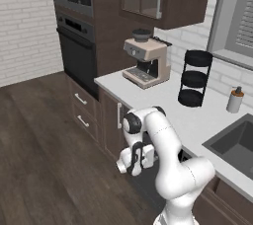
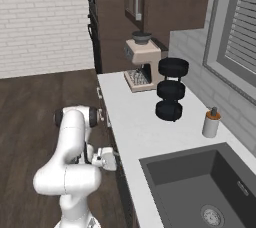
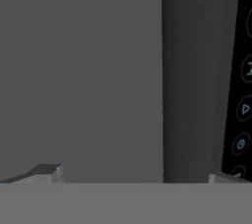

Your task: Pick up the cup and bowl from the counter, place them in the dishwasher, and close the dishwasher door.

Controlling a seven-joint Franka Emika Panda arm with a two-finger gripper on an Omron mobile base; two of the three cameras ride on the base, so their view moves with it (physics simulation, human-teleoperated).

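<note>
Low in the centre of the left base view, the gripper (image 1: 134,164) is being held below the counter (image 1: 163,101) edge, fingers pointing sideways, against the cabinet front where the dishwasher door (image 1: 148,182) is showing as a dark grey panel. The jaws are being kept spread wide, with nothing between them. This low, empty-handed posture is being read as work on the door rather than on any dish. Neither cup nor bowl is being made out on the counter, so their whereabouts cannot be told.

In the hand view, a flat grey panel (image 3: 78,70) is being seen close up, and at the right edge a black control strip (image 3: 241,100) with small icons, a detail not being offered by the base views. The right base view is adding the sink (image 2: 200,187), soap bottle (image 2: 211,123) and black three-tier rack (image 2: 171,95).
</note>
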